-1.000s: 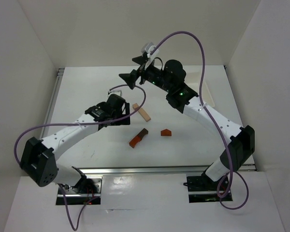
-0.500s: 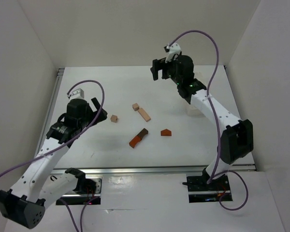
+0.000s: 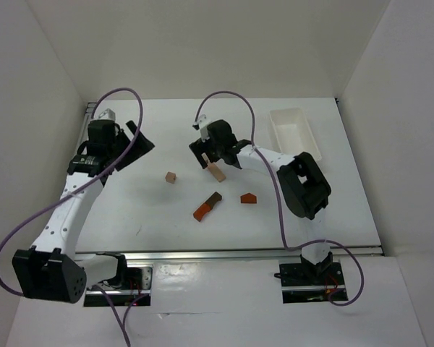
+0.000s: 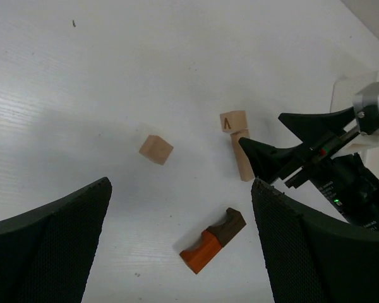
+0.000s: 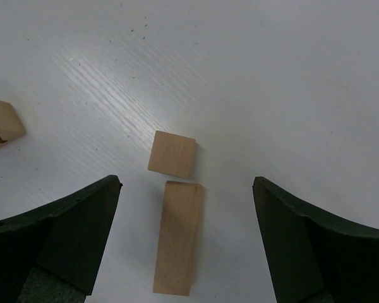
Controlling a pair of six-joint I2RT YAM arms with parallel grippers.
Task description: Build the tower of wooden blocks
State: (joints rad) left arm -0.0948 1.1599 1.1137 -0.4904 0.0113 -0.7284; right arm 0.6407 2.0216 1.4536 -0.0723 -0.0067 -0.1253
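The blocks lie loose on the white table. My right gripper (image 3: 206, 156) hangs open over a pale tan bar (image 5: 177, 237) and a tan cube (image 5: 172, 154) lying end to end, its fingers (image 5: 63, 233) wide on either side and touching neither. A second tan cube (image 3: 171, 177) sits alone to the left. The dark brown and orange-red long bar (image 3: 207, 206) and the orange-red house-shaped piece (image 3: 248, 197) lie nearer the front. My left gripper (image 3: 139, 144) is open and empty at the far left, and its view looks down on the long bar (image 4: 213, 240).
A white rectangular tray (image 3: 295, 132) stands at the back right. White walls close in the table on three sides. A rail runs along the near edge by the arm bases.
The left arm has pulled back to the far left, uncovering the lone tan cube. The right gripper has swung down from the back to hover over the tan bar and cube.
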